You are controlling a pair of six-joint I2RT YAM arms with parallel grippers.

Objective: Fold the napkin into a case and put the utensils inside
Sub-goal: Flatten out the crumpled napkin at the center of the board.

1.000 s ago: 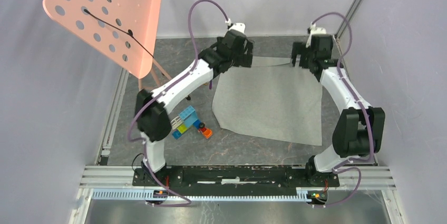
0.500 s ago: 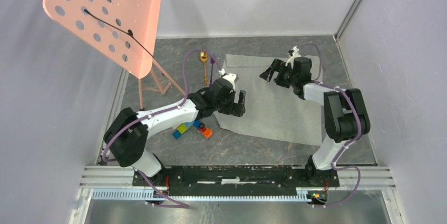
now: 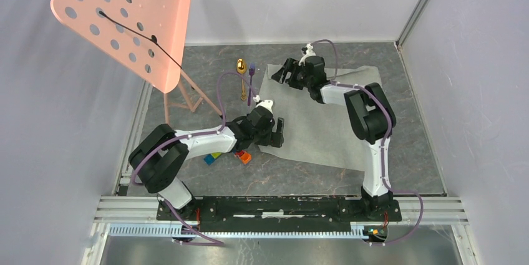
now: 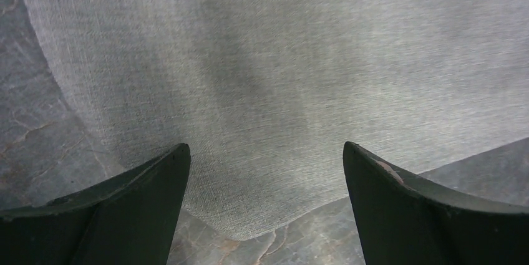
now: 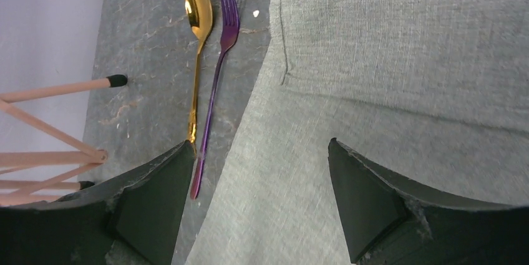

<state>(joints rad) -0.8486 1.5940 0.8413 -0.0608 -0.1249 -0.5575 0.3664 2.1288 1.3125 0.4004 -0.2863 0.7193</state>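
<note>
The grey-green napkin (image 3: 330, 121) lies on the dark table with its far edge folded over in a strip. The gold spoon (image 3: 241, 78) and the purple fork (image 3: 251, 83) lie side by side just left of its far left corner; both show in the right wrist view, spoon (image 5: 196, 47) and fork (image 5: 218, 72). My left gripper (image 3: 279, 133) is open and empty over the napkin's near left corner (image 4: 249, 121). My right gripper (image 3: 280, 72) is open and empty over the napkin's far left corner (image 5: 374, 78).
Several colourful toy blocks (image 3: 228, 151) lie left of the napkin, partly under the left arm. A pink perforated stand (image 3: 125, 22) on thin legs (image 3: 181, 93) stands at the far left. Grey walls close the table in at the back and sides.
My left gripper has pulled back toward the napkin's near left corner. My right gripper has swung left to the far left corner. The fork, hidden before, now shows beside the spoon.
</note>
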